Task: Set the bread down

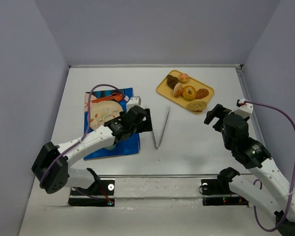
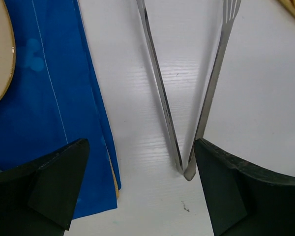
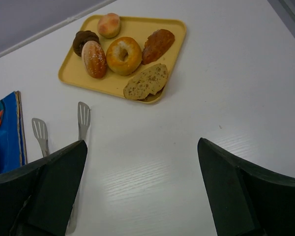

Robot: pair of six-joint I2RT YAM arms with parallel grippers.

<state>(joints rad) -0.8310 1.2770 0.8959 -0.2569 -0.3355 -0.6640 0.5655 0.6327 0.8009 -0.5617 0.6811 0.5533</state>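
The bread (image 3: 123, 55) lies on the yellow tray (image 3: 137, 24) toward the far right corner of the bench (image 3: 226, 88). The left claw (image 2: 141, 142) gapes wide and empty over the tongs (image 2: 160, 88), whose tips its wrist view cuts off. The right claw (image 3: 141, 142) is likewise wide, holding nothing.

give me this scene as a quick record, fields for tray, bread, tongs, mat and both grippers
tray: yellow tray, far right part of the table
bread: six pieces visible, all on the tray, among them a bagel and a slice at its near edge
tongs: metal tongs, lying flat mid-table, tips toward the tray
mat: blue mat on the left, beige plate on it
left gripper: open, straddling the tongs' hinge end
right gripper: open, empty, short of the tray
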